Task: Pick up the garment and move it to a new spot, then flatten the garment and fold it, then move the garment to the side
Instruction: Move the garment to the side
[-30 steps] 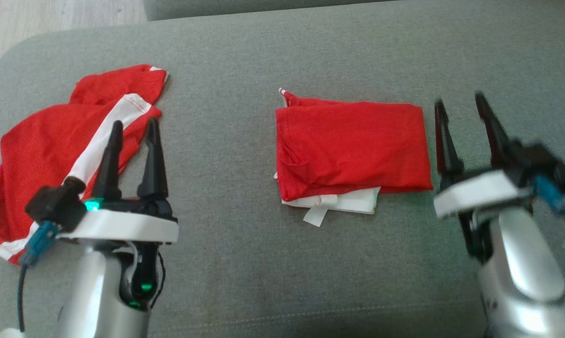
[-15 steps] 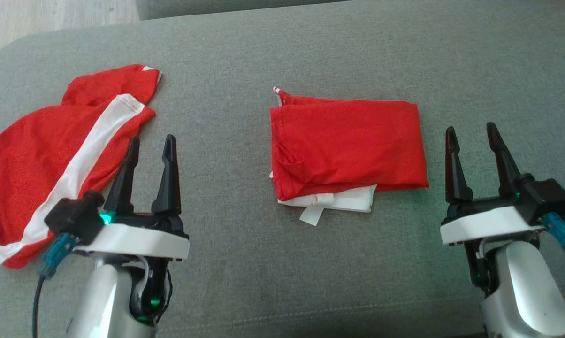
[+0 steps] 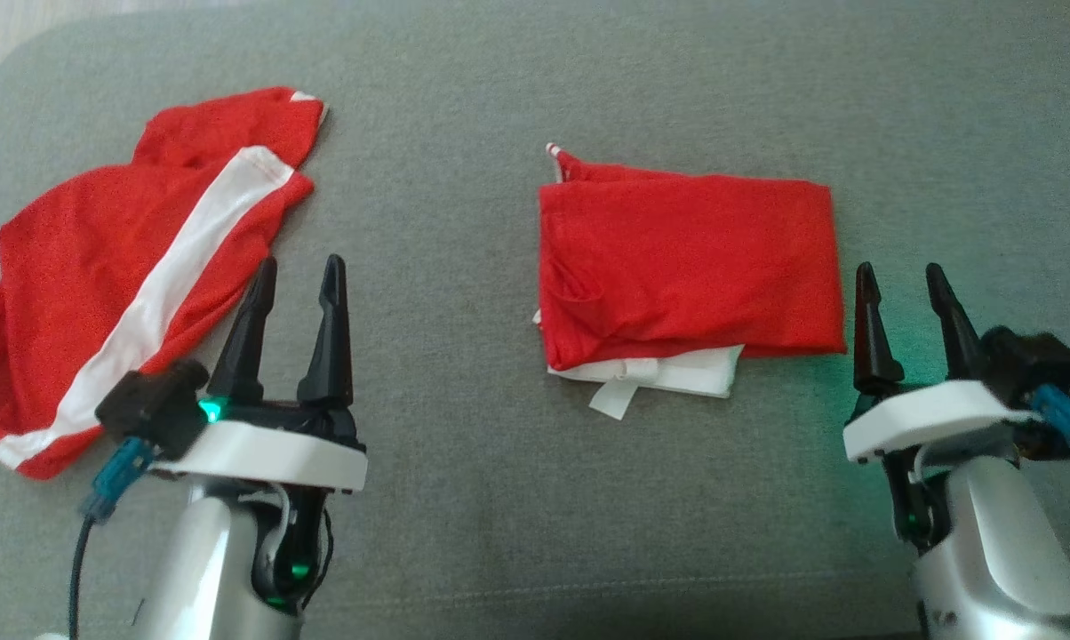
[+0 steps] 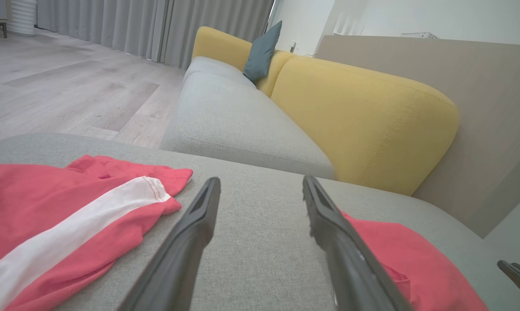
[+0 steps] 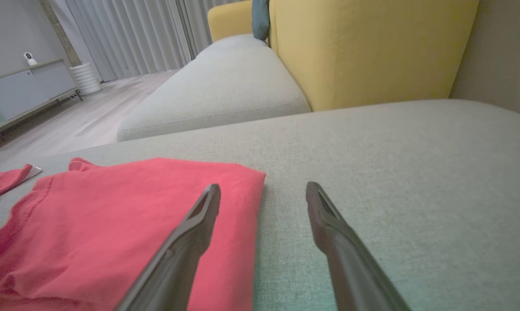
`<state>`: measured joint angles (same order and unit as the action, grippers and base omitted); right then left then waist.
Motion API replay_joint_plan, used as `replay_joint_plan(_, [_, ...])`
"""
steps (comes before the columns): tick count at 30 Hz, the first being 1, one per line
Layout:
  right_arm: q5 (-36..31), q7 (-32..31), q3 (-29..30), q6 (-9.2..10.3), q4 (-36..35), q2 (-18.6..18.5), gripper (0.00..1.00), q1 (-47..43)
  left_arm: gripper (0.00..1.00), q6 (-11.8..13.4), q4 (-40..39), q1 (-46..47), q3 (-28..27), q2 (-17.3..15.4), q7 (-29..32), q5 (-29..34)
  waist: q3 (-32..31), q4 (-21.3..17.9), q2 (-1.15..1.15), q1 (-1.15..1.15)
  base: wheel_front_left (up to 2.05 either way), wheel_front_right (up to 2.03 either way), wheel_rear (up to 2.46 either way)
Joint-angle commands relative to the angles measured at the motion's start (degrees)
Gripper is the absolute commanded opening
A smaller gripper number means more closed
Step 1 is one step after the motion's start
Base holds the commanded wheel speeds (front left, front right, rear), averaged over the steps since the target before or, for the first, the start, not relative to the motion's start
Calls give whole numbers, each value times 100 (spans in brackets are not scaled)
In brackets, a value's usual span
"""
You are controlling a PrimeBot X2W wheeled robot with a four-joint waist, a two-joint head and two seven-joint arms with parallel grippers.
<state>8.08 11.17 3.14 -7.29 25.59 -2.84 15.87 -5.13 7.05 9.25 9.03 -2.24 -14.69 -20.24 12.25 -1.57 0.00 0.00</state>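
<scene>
The left gripper (image 4: 261, 179) hangs low over a grey cushion (image 4: 260, 242), its two dark fingers (image 4: 191, 233) spread wide with only bare fabric between them. To their left lies a crumpled red garment with a white stripe (image 4: 48, 216), its near edge just beside the left finger. A second red garment (image 4: 407, 255) lies partly hidden behind the right finger. Beyond the cushion are a grey sofa seat (image 4: 234, 116), a yellow backrest (image 4: 363, 112), a teal pillow (image 4: 262, 52), a wooden floor (image 4: 70, 86) and grey curtains (image 4: 156, 21).
</scene>
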Motion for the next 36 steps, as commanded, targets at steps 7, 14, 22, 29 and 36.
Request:
replay_joint_plan(7, [379,-132,-69,-20,745,-4,100,690,100,-80,-127,397,-108,-64,-30,79,383,325,0,0,0,0,0])
replay_joint_plan(14, [548,-115,-302,-20,1539,-4,100,1084,100,-125,-94,485,-160,-64,-30,93,565,456,0,0,0,0,0])
replay_joint_plan(22, [74,114,-412,-20,1880,-4,0,1469,100,-155,-89,508,-240,-64,-30,168,633,299,0,0,0,0,0])
replay_joint_plan(29, [-1359,139,-5,-20,1344,-286,0,1764,100,-180,-129,566,-279,-64,-30,218,680,16,0,0,0,0,0])
replay_joint_plan(36, [-1845,-196,-25,-20,798,-1528,0,1936,100,-200,-167,684,-267,-64,-30,223,816,-53,0,0,0,0,0])
